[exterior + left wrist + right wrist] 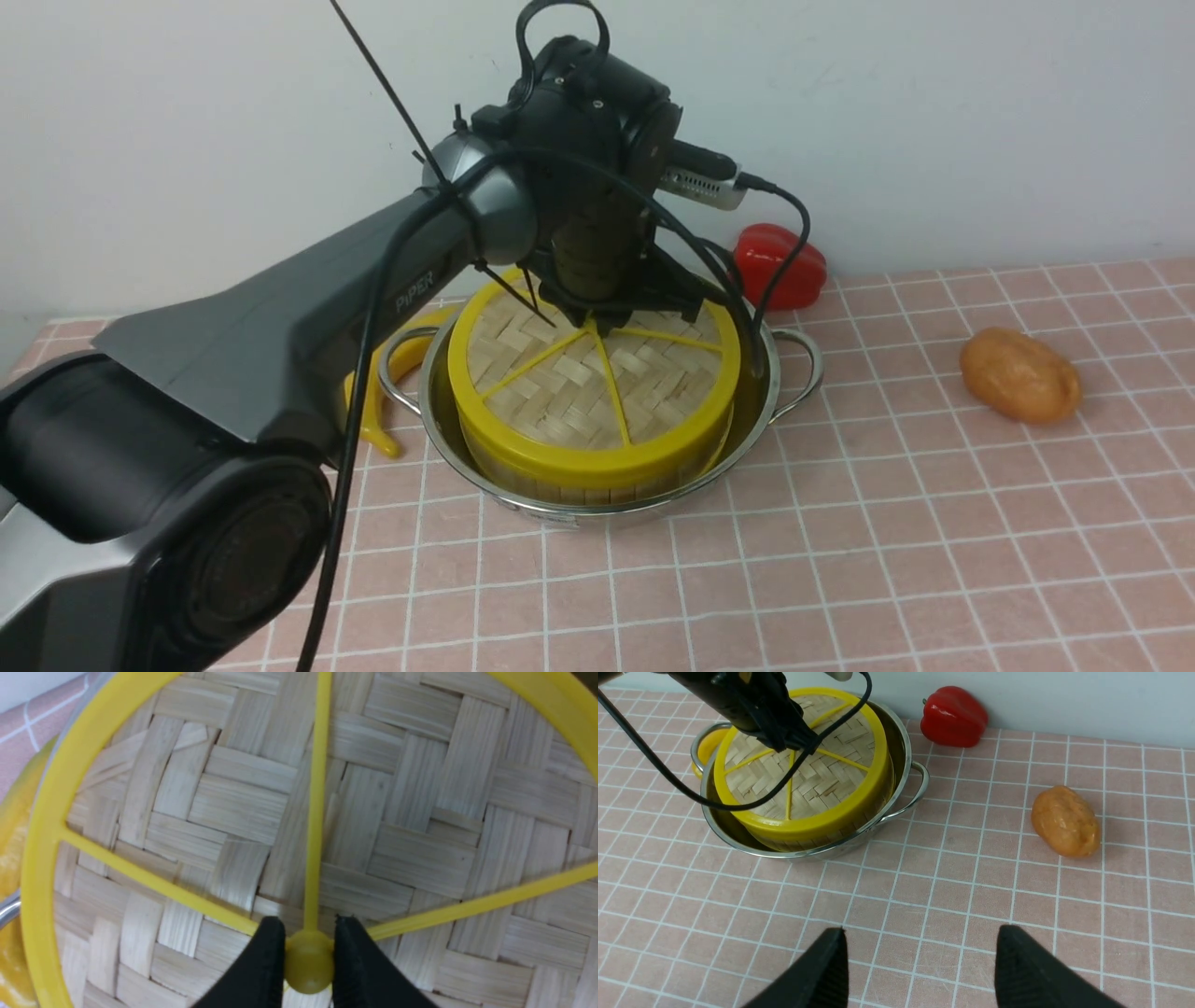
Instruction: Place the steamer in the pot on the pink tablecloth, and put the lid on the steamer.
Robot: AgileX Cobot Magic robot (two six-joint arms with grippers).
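A pink tablecloth (840, 523) against a white wall (934, 112) carries the pot (747, 411). The steamer (597, 490) sits inside it with the lid (579, 383) flat on top, so both placements look done. The left gripper (309, 942) is narrow, pinching the lid's knob (308, 970); what seems left is letting go and lifting away. The right gripper (920, 961) hangs wide and empty, well apart from the pot
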